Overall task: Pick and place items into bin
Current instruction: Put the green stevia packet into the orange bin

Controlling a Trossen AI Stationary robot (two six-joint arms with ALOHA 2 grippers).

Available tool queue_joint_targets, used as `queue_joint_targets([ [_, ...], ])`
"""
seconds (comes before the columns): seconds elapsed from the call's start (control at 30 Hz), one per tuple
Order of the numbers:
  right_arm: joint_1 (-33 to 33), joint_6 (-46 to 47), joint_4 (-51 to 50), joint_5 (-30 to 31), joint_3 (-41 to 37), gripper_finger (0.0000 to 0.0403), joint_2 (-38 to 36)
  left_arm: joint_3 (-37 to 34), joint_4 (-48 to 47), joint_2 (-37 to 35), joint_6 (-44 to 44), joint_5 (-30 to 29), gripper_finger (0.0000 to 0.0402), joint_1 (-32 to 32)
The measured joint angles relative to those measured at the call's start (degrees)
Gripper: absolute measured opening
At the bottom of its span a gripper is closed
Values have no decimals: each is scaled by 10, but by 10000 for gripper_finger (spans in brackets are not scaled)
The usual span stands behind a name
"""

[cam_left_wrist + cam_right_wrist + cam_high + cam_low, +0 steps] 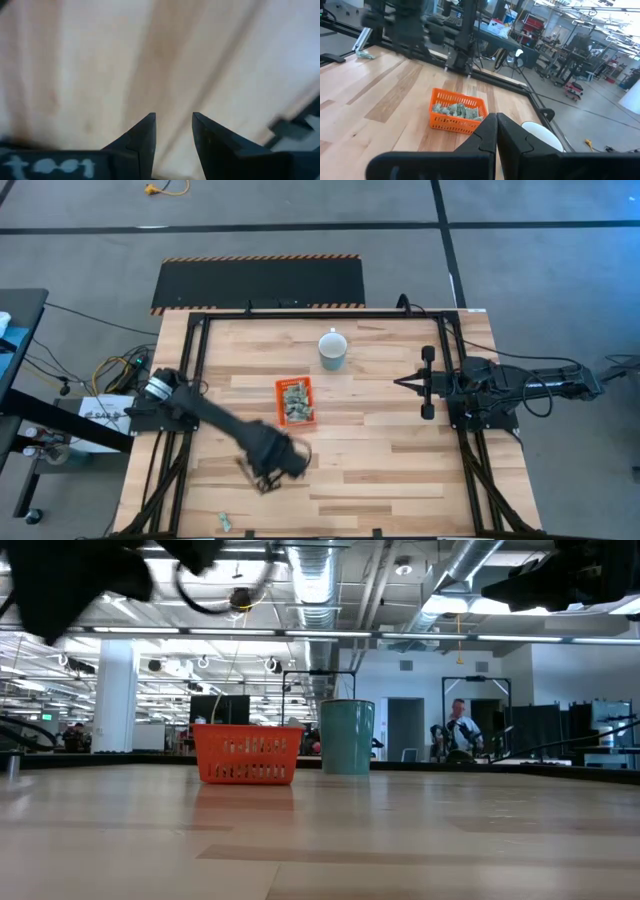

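Note:
The orange bin (280,402) stands mid-table and holds several pale green-and-white items (297,406); the right wrist view shows them heaped inside (454,110). One loose item (224,522) lies on the wood at the near left edge. My left gripper (262,478) hangs over bare table between the bin and the near edge, pointing down. It is open, with only wood between its fingers (173,117). My right gripper (400,383) waits shut at the table's right side, pointing level toward the bin (496,117).
A pale blue-white mug (332,350) stands upright on the table just beyond the bin, toward the far edge. Black frame rails (200,350) run along the left, right and far sides. Bare wood lies to the right of the bin.

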Motion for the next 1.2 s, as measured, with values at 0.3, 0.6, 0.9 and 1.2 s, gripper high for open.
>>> queue_joint_targets([
  [0.3, 0, 6, 0, 0, 0, 1, 0, 0, 34, 0, -63, -19, 116, -164],
  [0.6, 0, 6, 0, 0, 0, 1, 0, 0, 153, 0, 51, -115, 116, -238],
  [0.9, 0, 6, 0, 0, 0, 1, 0, -45, 282, 0, -24, -114, 116, -238],
  [1.2, 0, 8, 0, 0, 0, 1, 0, -56, 289, 0, -199, -1, 116, -233],
])
